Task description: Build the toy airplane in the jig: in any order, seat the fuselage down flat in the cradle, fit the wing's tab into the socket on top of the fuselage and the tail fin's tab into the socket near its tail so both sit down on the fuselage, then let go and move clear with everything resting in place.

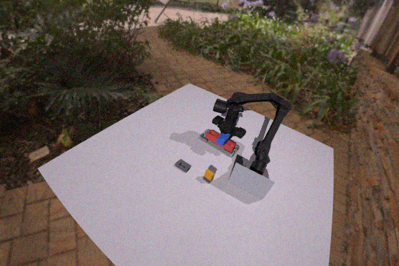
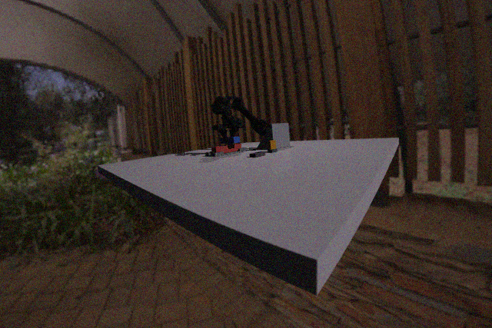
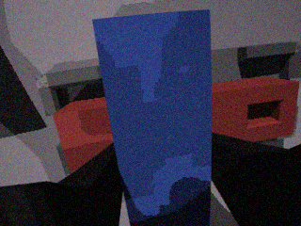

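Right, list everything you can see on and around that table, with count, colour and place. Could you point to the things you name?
table (image 1: 144, 208) (image 2: 254, 189): 1, white, on paving
cradle (image 1: 212, 143): 1, grey, on the table
fuselage (image 1: 229, 145) (image 2: 224, 148) (image 3: 254, 110): 1, red, in the cradle
wing (image 1: 222, 139) (image 2: 236, 140) (image 3: 160, 113): 1, blue, between the fingers, over the fuselage
fin (image 1: 209, 174) (image 2: 272, 145): 1, yellow, on the table
small block (image 1: 182, 165) (image 2: 257, 154): 1, dark grey, near the fin
panel (image 1: 251, 180) (image 2: 281, 134): 1, pale grey, by the arm's foot
plants: many, green, beyond the table
fence (image 2: 254, 78): 1, brown, behind
arm (image 1: 274, 128) (image 2: 254, 120): 1, black, above the table
fingers: 2, black, on the wing
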Available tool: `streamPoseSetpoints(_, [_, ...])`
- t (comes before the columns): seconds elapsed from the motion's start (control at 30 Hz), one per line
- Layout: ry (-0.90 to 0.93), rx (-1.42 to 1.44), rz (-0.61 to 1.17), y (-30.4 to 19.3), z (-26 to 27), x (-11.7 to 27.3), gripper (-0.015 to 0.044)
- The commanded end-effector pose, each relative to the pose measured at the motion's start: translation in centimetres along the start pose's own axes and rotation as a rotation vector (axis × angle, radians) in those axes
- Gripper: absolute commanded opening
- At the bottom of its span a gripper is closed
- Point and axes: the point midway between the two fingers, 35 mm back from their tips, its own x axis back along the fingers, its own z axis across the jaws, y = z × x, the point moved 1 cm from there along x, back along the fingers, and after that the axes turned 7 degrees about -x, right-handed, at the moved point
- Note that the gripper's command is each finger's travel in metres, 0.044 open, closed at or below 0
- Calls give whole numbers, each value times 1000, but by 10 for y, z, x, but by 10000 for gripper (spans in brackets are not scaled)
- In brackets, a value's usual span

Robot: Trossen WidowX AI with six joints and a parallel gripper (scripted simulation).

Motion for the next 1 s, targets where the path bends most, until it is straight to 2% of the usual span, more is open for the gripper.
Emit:
streamPoseSetpoints(0.0, [0,-1,0,0,0,0,175])
streamPoseSetpoints(0.07, [0,-1,0,0,0,0,161])
streamPoseSetpoints(0.23, [0,-1,0,0,0,0,30])
streamPoseSetpoints(0.73, [0,-1,0,0,0,0,424])
streamPoseSetpoints(0.77, [0,-1,0,0,0,0,440])
streamPoseSetpoints(0.97, [0,-1,0,0,0,0,440])
